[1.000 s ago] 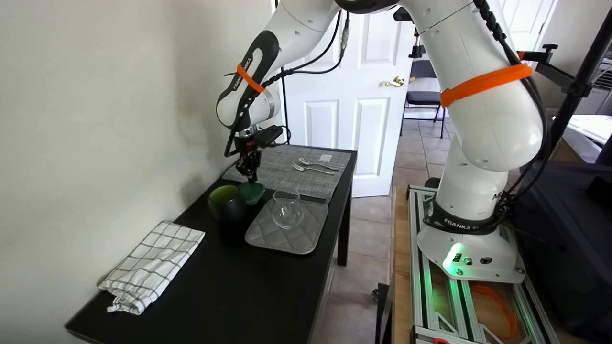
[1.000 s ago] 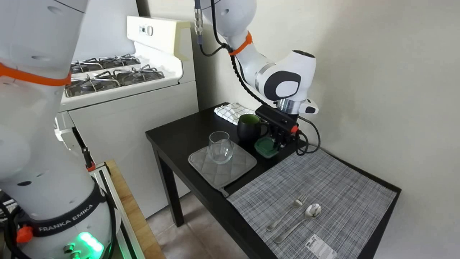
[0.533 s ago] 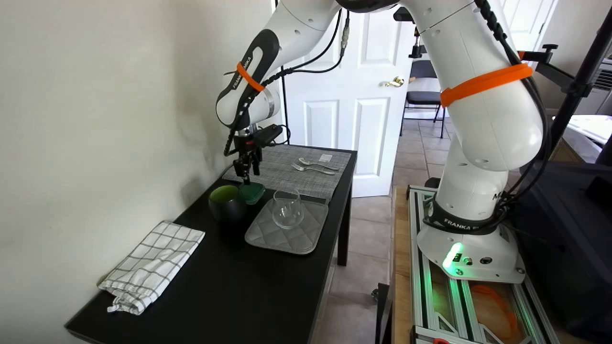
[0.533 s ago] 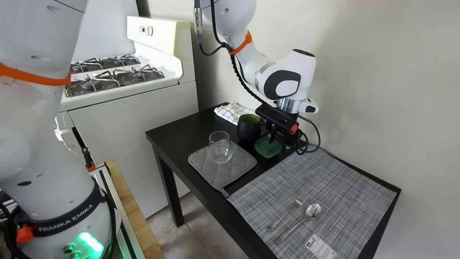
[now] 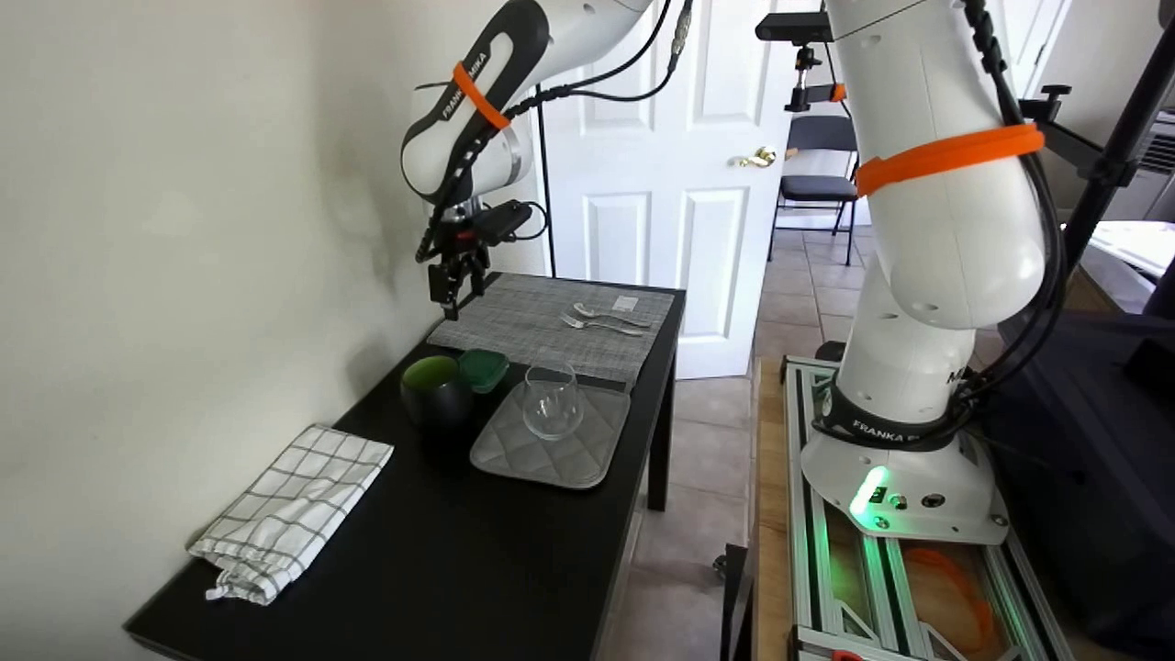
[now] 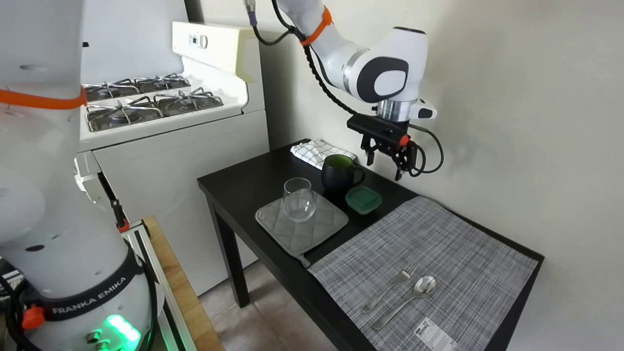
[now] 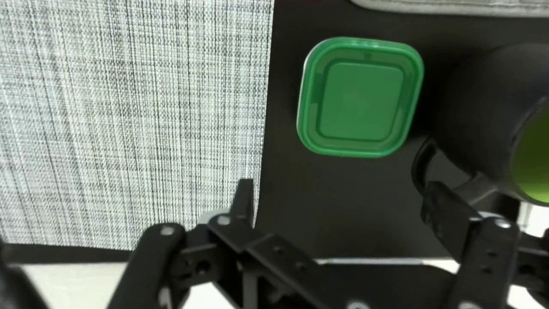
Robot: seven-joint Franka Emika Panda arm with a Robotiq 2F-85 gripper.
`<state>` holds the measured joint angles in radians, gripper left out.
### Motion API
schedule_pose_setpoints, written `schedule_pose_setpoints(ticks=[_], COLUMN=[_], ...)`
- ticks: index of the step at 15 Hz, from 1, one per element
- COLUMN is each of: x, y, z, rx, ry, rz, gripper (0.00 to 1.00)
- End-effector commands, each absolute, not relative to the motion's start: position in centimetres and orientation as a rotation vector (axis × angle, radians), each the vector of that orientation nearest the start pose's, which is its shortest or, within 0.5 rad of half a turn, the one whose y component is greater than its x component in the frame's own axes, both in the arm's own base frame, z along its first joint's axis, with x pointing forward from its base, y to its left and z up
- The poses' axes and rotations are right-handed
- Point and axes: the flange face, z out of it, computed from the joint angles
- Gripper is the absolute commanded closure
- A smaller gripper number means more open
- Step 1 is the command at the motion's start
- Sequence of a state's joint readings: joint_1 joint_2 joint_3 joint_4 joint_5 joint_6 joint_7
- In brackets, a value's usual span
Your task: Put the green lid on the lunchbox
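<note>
Counting one green lid (image 7: 360,101), sitting on top of one small lunchbox (image 6: 361,210) on one black table (image 5: 486,551), in between one black mug (image 6: 336,178) with a green inside (super close to that) and one gray woven placemat (image 6: 453,239). Clicked down all the way round or not, can't tell. Just one gripper (image 6: 384,170), up above the table near the wall (image 6: 512,122), well apart from the lid, with its two fingers (image 7: 244,199) spread wide. Back to counting: on the placemat, one fork (image 6: 394,284), one spoon (image 6: 421,289) (metal, side by side) and one white label (image 6: 435,334). Next over, one clear glass (image 6: 299,202), upright on one gray quilted pad (image 6: 322,226). Farther along by the wall, past the mug, one checkered cloth (image 5: 298,509), folded. On the arm (image 5: 955,234), two orange bands (image 5: 950,158) in both exterior views. In the background of an exterior view, one white stove (image 6: 195,161) with four burner grates (image 6: 122,116) in sight, and in an exterior view, one dark folding chair (image 5: 817,188), way off beyond the table.
</note>
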<state>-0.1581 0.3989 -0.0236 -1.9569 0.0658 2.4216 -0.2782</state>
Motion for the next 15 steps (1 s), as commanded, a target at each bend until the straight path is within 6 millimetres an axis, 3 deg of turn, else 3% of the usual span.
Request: schedule_pose_setpoints(ticks=[1,6,7,10,15], x=[59.4,57.9,59.8,58.9,58.6], y=[-9.7,-8.2,-8.9,-8.3,-8.4], z=[33.3,40.4,38.8,41.1,40.6], rx=[-3.134,-3.137,-3.116,-3.118,-3.119], ry=[-0.047,-0.009,-0.035,-0.031,-0.027], rz=[-0.136,-0.191,-0.207,-0.227,-0.21], gripper=[0.0,0.0,0.0,0.0,0.0])
